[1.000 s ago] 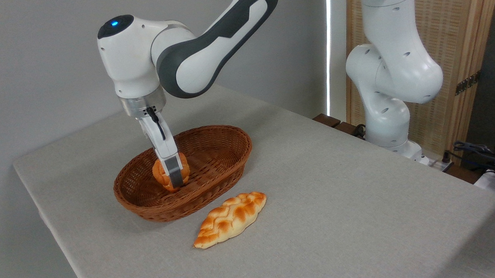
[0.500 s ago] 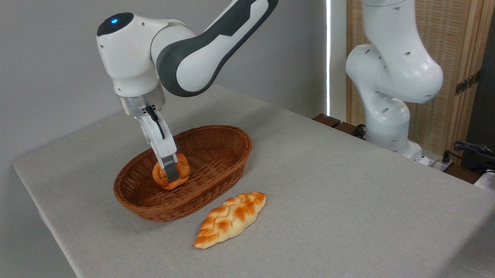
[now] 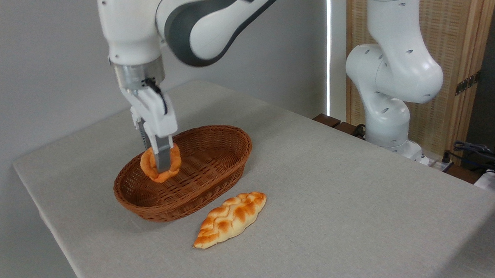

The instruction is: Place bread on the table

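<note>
Your tool (image 3: 161, 166) is clamped on the bun (image 3: 158, 164), hanging over the wicker basket (image 3: 215, 165) at its 9 o'clock end. Squashed soft, it could slip before reaching the counter (image 3: 336, 201).

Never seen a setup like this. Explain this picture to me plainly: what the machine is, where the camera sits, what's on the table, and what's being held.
The white and grey machine is a robot arm; its base is out of view. One fixed camera looks down on the table from the front. At the arm's tip is a two-finger gripper, shut on a small orange bun, held above the floor of a brown wicker basket. A long braided loaf lies on the grey cloth in front of the basket, untouched.
</note>
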{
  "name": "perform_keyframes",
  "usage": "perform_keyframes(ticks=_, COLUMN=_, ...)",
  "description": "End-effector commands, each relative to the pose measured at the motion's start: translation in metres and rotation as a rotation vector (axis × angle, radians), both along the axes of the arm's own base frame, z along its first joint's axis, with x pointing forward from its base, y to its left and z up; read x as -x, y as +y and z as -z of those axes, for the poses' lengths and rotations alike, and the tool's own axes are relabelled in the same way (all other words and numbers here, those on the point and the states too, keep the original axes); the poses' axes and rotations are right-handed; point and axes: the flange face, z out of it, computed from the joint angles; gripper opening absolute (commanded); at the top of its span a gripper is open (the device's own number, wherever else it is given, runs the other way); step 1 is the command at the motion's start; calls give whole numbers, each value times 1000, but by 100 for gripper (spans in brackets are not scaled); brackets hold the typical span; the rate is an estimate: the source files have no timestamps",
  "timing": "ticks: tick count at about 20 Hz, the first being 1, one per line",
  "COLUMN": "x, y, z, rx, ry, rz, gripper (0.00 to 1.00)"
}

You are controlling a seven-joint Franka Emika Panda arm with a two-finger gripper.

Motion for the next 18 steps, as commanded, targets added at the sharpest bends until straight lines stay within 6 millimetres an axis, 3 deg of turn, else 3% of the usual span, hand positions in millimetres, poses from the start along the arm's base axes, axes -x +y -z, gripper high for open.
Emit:
perform_keyframes(ticks=1, x=15, y=49, z=-30, rx=-6, ry=33, rz=-68, gripper=45)
perform_keyframes(ticks=3, x=12, y=70, z=-27, rx=-21, ry=40, rz=-97, gripper=48)
perform_keyframes(ticks=5, x=11, y=113, z=-20, rx=-24, ry=73, rz=-163, gripper=51)
perform_keyframes(ticks=6, x=13, y=134, z=-18, rx=-24, ry=95, rz=-175, gripper=58)
perform_keyframes(ticks=7, x=14, y=157, z=-16, rx=-24, ry=108, rz=-174, gripper=82)
perform_keyframes(ticks=8, x=15, y=175, z=-10, rx=-24, ry=118, rz=-172, gripper=100)
perform_keyframes(ticks=10, x=16, y=208, z=1, rx=-23, ry=135, rz=-195, gripper=100)
perform_keyframes(ticks=13, x=14, y=235, z=24, rx=-39, ry=174, rz=-206, gripper=100)
perform_keyframes(ticks=15, x=9, y=233, z=43, rx=-48, ry=207, rz=-201, gripper=100)
perform_keyframes(ticks=18, x=8, y=231, z=48, rx=-50, ry=216, rz=-195, gripper=100)
